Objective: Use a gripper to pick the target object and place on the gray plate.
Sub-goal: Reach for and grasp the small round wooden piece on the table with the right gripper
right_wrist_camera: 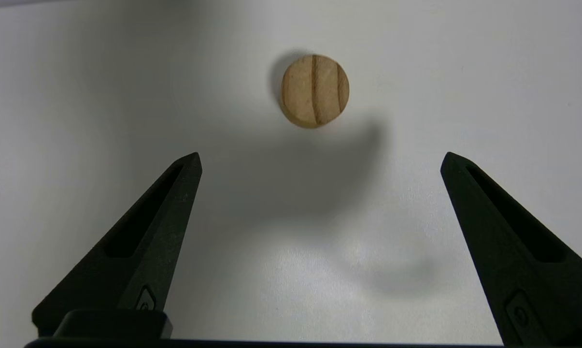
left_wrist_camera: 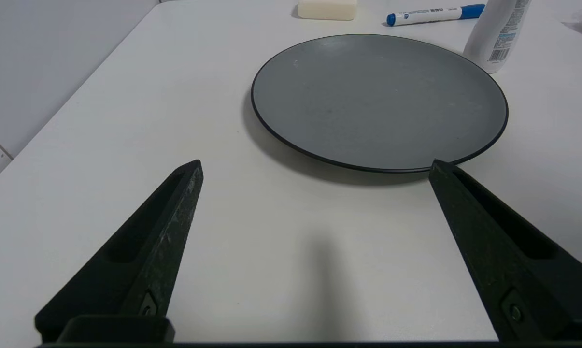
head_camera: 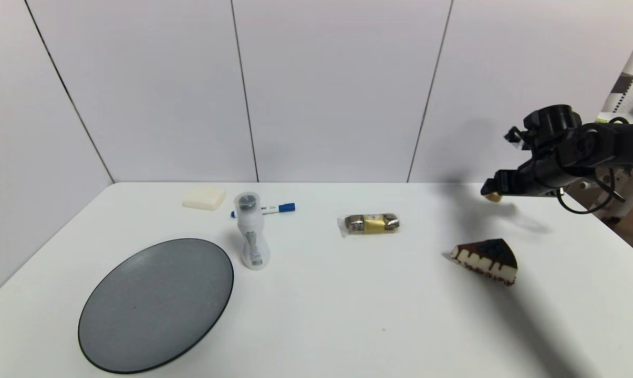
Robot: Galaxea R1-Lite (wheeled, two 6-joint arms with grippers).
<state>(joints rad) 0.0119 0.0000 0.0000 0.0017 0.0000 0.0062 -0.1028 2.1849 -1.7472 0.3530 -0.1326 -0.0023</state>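
The target object, a small tan rounded lump with dark grooves (right_wrist_camera: 315, 90), lies on the white table at the far right. In the head view it peeks out (head_camera: 494, 198) from under my right gripper (head_camera: 490, 188). The right gripper (right_wrist_camera: 320, 156) is open and empty. It hovers above the table with the lump just beyond its fingertips. The gray plate (head_camera: 156, 304) sits at the front left, and nothing is on it. My left gripper (left_wrist_camera: 315, 164) is open and empty, low over the table just in front of the plate (left_wrist_camera: 377, 101). It is out of the head view.
A chocolate cake slice (head_camera: 487, 260) lies in front of the right gripper. A gold-banded snack bar (head_camera: 370, 223) is mid-table. A white bottle (head_camera: 251, 231) stands by the plate's far right rim. A blue marker (head_camera: 271, 209) and a cream block (head_camera: 204, 197) lie behind.
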